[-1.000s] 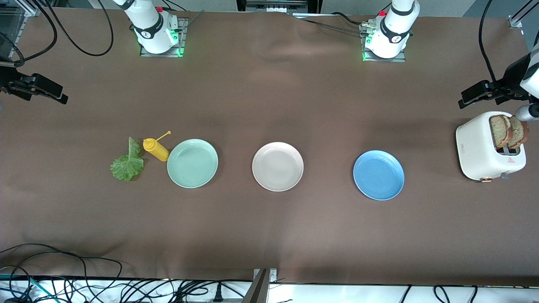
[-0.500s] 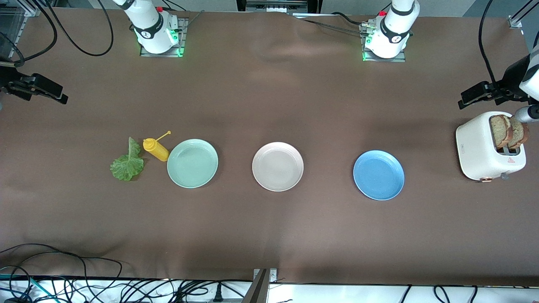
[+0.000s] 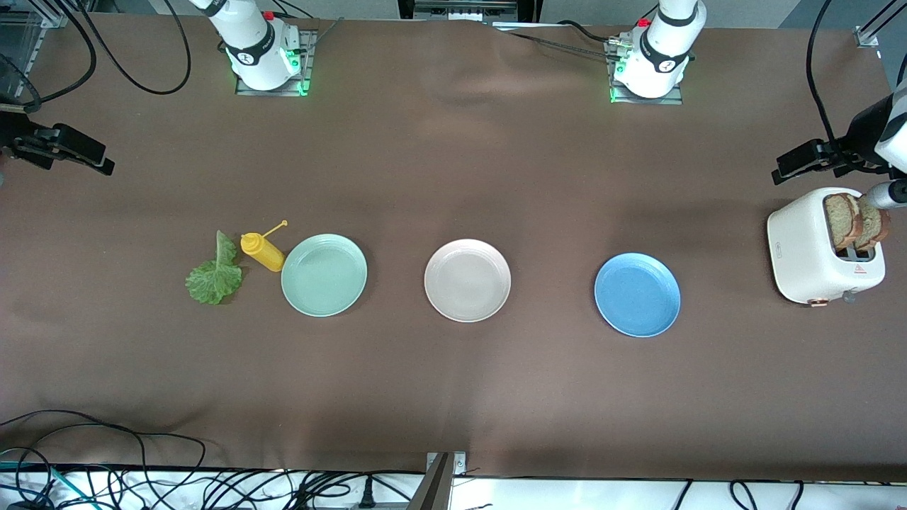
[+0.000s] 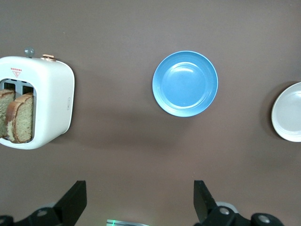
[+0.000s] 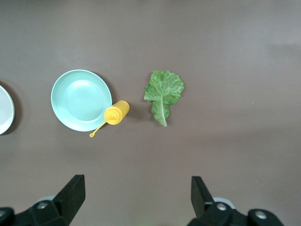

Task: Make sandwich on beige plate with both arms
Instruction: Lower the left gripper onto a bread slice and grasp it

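Front view: beige plate (image 3: 467, 280) at centre of frame, bare, between mint-green plate (image 3: 324, 275) and blue plate (image 3: 637, 295). Two bread slices (image 3: 859, 221) upright in slots of white toaster (image 3: 804, 255), at frame edge toward left arm's end of table. Lettuce leaf (image 3: 215, 275) flat on table, just beside yellow squeeze bottle (image 3: 261, 252), toward right arm's end.

Handling, as judged: bread light, fairly stiff but crumbly; best pinched across faces at the exposed top crust and lifted straight up. Leaf v. light, limp, easily torn; best taken at the thick stem end w/ gentle pressure. Plate rigid, no need to move.

Left gripper (image 4: 139, 207) high over table near toaster and blue plate, fingers wide apart, holding nothing. Right gripper (image 5: 136, 200) high over table near leaf and bottle, fingers likewise spread, nothing between them
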Controlling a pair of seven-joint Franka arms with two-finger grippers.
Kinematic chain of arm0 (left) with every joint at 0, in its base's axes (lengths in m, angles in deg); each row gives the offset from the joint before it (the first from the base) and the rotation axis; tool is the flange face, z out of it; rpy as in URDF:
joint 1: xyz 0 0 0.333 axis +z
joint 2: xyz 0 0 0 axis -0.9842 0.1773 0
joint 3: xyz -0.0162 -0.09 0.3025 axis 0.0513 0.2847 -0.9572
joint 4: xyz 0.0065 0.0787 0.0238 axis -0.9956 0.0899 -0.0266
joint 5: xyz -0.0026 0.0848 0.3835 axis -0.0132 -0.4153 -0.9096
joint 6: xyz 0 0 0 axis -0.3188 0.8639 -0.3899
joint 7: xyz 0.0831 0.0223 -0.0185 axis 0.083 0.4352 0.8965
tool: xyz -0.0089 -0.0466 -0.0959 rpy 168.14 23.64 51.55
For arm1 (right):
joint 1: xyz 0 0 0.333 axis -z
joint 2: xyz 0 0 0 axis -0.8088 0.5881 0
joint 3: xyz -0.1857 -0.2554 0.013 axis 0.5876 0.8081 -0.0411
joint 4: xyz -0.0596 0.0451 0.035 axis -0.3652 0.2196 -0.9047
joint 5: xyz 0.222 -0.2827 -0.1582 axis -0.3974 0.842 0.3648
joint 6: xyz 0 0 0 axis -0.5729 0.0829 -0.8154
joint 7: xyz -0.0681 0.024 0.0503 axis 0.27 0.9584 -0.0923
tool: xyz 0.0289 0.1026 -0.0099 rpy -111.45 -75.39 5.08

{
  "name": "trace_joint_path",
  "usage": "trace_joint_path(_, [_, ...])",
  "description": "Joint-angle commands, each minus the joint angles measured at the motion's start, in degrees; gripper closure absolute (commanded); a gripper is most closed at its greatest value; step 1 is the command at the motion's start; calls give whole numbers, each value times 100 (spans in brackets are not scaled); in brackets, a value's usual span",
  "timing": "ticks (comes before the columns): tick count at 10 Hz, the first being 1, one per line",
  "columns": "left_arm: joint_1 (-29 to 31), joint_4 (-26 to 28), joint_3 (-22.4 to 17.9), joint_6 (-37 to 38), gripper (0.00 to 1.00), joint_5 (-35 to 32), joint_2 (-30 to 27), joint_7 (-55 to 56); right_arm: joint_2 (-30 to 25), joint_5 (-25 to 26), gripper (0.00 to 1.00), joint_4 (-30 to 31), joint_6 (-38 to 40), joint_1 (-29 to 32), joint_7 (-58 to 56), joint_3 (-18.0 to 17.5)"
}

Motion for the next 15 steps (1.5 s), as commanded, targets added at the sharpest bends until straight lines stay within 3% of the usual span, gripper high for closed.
trace_joint_path(1, [232, 38, -36, 110, 0, 39, 23, -91, -92, -63, 0, -51, 179, 26, 86, 15])
trace_joint_path(4, [821, 160, -36, -109, 0, 30, 374, -934, -92, -63, 0, -42, 188, 26, 95, 6])
trace_joint_path(7, [1409, 1063, -36, -977, 0, 4, 401, -1802, -92, -54, 0, -42, 188, 17, 95, -2])
trace_joint_path(9, [1499, 1425, -36, -1173, 0, -223, 462, -2130, -92, -54, 0, -33, 188, 17, 95, -2])
trace_joint_path(15, [2026, 1638, -36, -1858, 0, -664, 831, -3308, -83, -46, 0, -33, 188, 17, 77, -11])
